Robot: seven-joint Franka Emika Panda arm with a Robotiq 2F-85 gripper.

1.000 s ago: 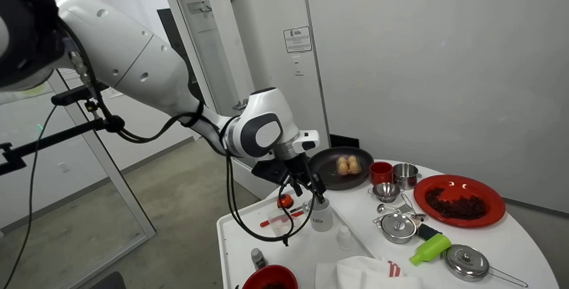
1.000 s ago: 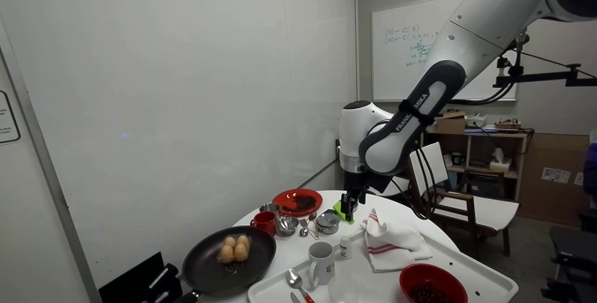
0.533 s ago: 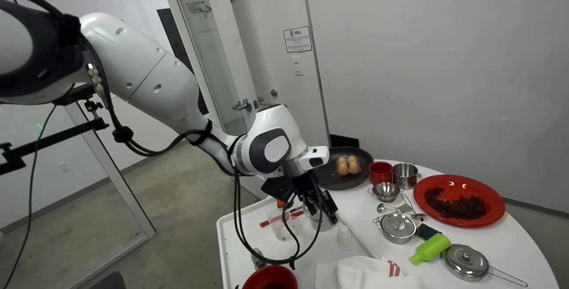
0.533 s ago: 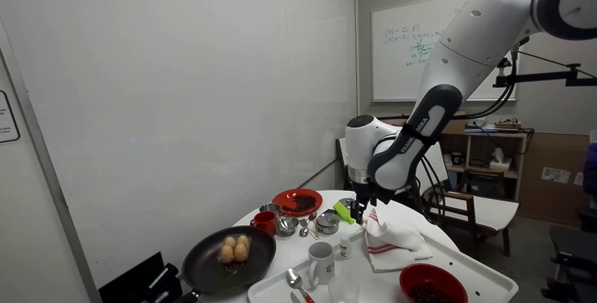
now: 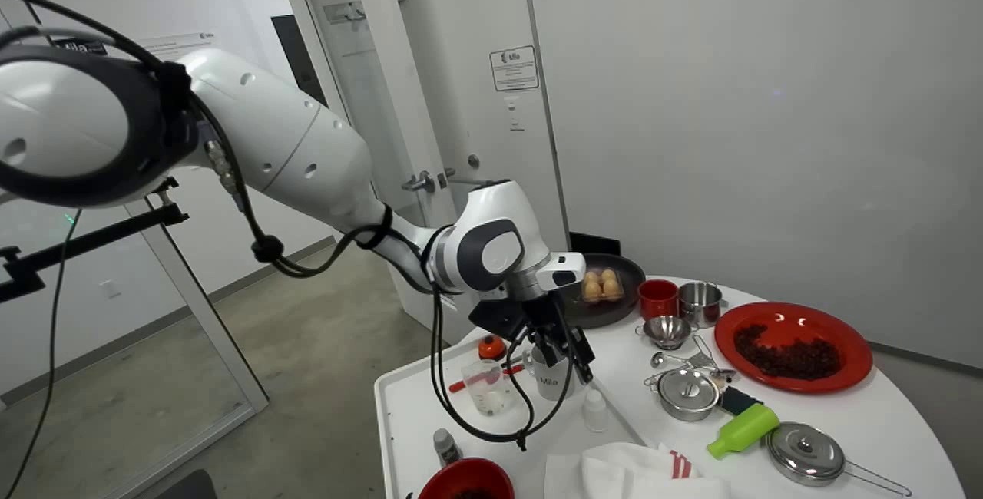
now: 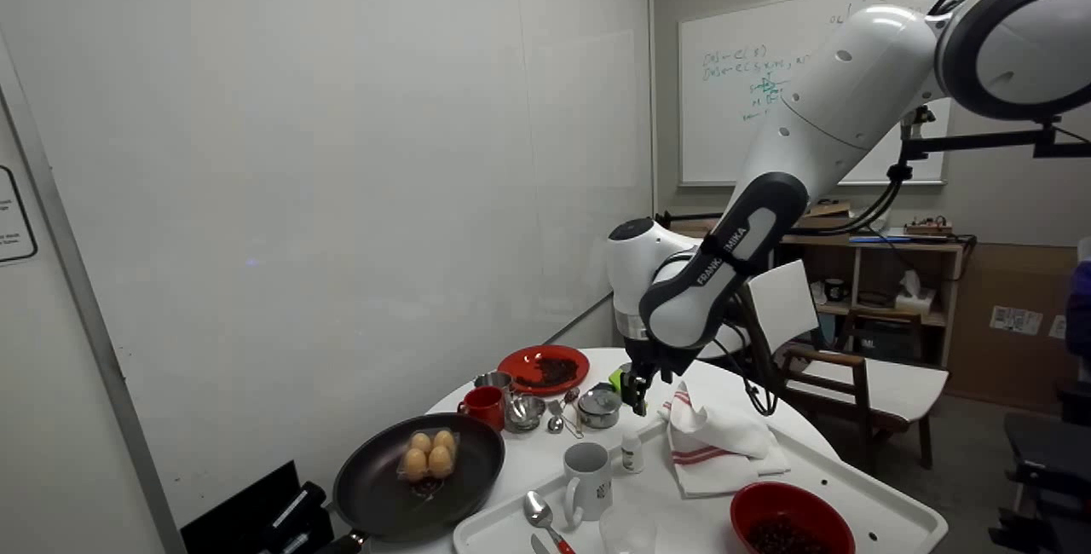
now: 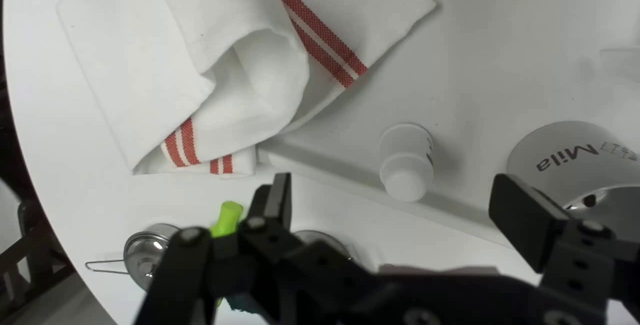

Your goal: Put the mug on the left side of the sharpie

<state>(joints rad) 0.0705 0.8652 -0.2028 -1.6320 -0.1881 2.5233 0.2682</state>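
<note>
The pale grey mug (image 6: 590, 476) stands upright on the white tray with its handle facing the pan. In the wrist view the mug (image 7: 565, 152) is at the right, partly covered by a finger. My gripper (image 7: 392, 197) is wide open and holds nothing; a small white bottle (image 7: 406, 160) shows below, in the gap between its fingers. Seen from outside, the gripper (image 5: 572, 365) overlaps the mug (image 5: 550, 384), while in an exterior view the gripper (image 6: 633, 401) hangs beyond it. I cannot make out the sharpie, hidden or out of view; a red-handled spoon (image 6: 539, 510) lies beside the mug.
A clear cup (image 5: 485, 390) is close to the mug on the tray (image 5: 382, 422). A striped towel (image 6: 720, 443) and a red bowl (image 6: 771, 490) are farther along. A frying pan (image 6: 362, 486), a red cup (image 6: 484, 407) and a lidded pot (image 5: 689, 391) stand beyond the tray rim.
My arm has come lower. Its gripper has shifted right across an exterior view and stays open. The mug and the other objects have kept their places.
</note>
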